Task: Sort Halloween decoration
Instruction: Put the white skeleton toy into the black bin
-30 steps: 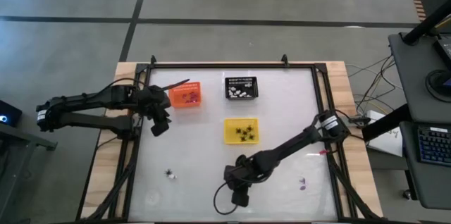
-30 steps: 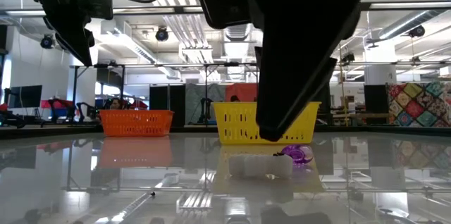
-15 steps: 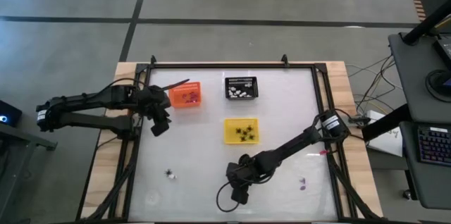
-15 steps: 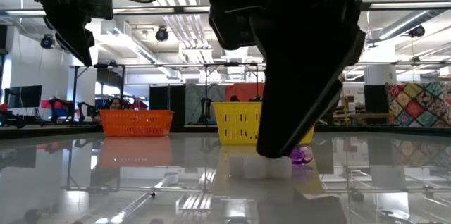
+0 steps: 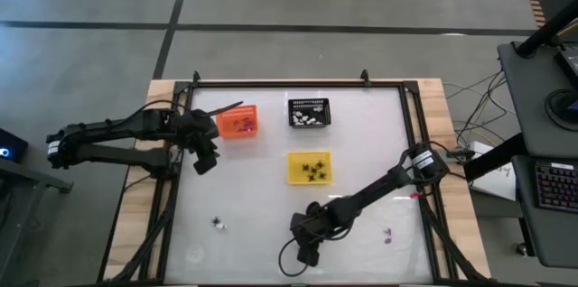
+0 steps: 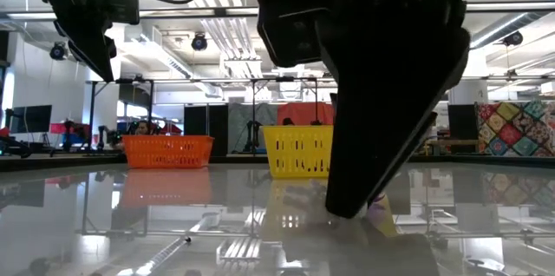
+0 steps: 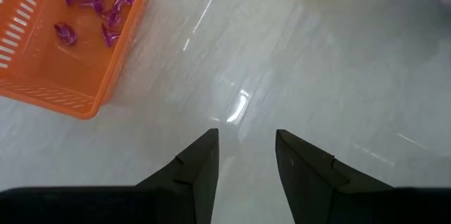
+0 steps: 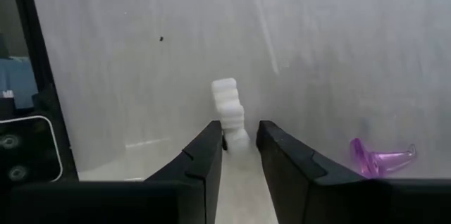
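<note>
Right gripper down at the table near the front edge, jaws apart and straddling the end of a white piece (not clamped; gaps either side in the wrist view). Purple piece lying just beside it. Left gripper up off the table beside the orange basket, jaws apart, holding nothing. Purple pieces in the orange basket, white ones in the black basket, black spiders in the yellow basket. One stray dark piece front-left on the table.
</note>
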You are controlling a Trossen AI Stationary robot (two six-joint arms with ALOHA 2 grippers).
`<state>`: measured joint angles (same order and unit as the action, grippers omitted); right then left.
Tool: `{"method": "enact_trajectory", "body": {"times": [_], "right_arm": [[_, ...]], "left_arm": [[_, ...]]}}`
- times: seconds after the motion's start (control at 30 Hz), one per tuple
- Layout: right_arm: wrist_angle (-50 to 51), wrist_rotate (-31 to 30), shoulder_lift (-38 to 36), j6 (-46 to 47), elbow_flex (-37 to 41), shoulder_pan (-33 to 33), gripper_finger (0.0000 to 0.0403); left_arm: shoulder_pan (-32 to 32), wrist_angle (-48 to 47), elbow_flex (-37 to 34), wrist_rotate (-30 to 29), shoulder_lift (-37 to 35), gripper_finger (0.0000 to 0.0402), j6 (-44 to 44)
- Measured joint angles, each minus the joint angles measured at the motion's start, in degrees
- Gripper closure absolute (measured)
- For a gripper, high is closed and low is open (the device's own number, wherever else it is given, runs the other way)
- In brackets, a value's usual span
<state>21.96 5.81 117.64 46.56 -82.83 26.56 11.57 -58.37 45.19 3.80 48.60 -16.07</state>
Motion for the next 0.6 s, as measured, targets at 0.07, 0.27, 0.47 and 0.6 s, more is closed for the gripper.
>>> {"method": "enact_trajectory", "body": {"times": [0.07,0.27,0.47,0.6], "right_arm": [[-0.2,0.3,1.0,0.1,-0.1,0.0,0.0327],[-0.1,0.5,1.5,0.6,-0.2,0.1,0.0382],[0.5,0.6,-0.5,0.1,-0.3,-0.3,0.0387],[0.9,0.6,-2.7,0.2,-0.2,-1.0,0.0388]], "left_arm": [[0.0,0.0,0.0,-0.2,0.0,0.0278,0.0],[0.0,0.0,0.0,-0.2,0.1,0.0278,0.0],[0.0,0.0,0.0,-0.2,0.1,0.0278,0.1],[0.0,0.0,0.0,-0.2,0.1,0.0278,0.1]]}}
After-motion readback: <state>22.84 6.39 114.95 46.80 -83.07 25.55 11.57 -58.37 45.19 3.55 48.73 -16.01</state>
